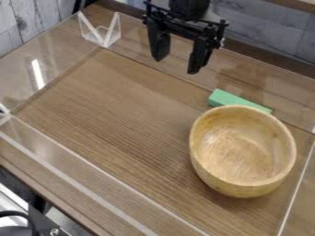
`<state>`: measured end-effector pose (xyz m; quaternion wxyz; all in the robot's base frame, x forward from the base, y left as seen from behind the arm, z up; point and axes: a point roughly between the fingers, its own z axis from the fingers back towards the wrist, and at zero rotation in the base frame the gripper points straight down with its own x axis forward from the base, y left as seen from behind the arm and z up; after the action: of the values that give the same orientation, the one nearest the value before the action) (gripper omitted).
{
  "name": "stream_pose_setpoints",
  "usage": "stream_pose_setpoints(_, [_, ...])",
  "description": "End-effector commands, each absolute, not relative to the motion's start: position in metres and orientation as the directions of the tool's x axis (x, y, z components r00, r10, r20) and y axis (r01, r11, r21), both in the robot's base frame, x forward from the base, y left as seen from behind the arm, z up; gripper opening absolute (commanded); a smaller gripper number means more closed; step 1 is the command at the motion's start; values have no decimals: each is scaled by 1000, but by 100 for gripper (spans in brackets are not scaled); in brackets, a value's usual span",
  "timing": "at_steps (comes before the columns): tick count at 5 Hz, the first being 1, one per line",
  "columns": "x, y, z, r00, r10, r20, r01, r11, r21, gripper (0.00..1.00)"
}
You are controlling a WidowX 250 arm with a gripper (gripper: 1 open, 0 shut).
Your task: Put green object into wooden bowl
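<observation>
Nothing done yet: end effector (179,51) spread and empty, green object (237,100) on counter (99,120) at wooden bowl's (242,149) twelve o'clock, ungrasped.

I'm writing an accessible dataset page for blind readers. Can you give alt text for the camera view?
A black robot gripper hangs open above a wood-grain table, holding nothing. To the right, a flat mint-green block lies on the table just behind a round, empty wooden bowl. Clear plastic walls surround the tabletop.
</observation>
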<state>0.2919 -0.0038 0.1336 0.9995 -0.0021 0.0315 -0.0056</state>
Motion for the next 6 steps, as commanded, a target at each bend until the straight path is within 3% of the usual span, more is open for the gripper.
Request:
stream_pose_setpoints(1, [299, -2, 126, 997, -34, -67, 33, 999, -11, 100])
stream_pose_setpoints(3, [324, -57, 102, 999, -5, -41, 3, 999, -41, 100])
stream_pose_setpoints(4, [337, -71, 93, 993, 118, -24, -119, 991, -67, 100])
stream_pose_setpoints(6, [356, -66, 78, 927, 376, 5, -372, 920, -123, 100])
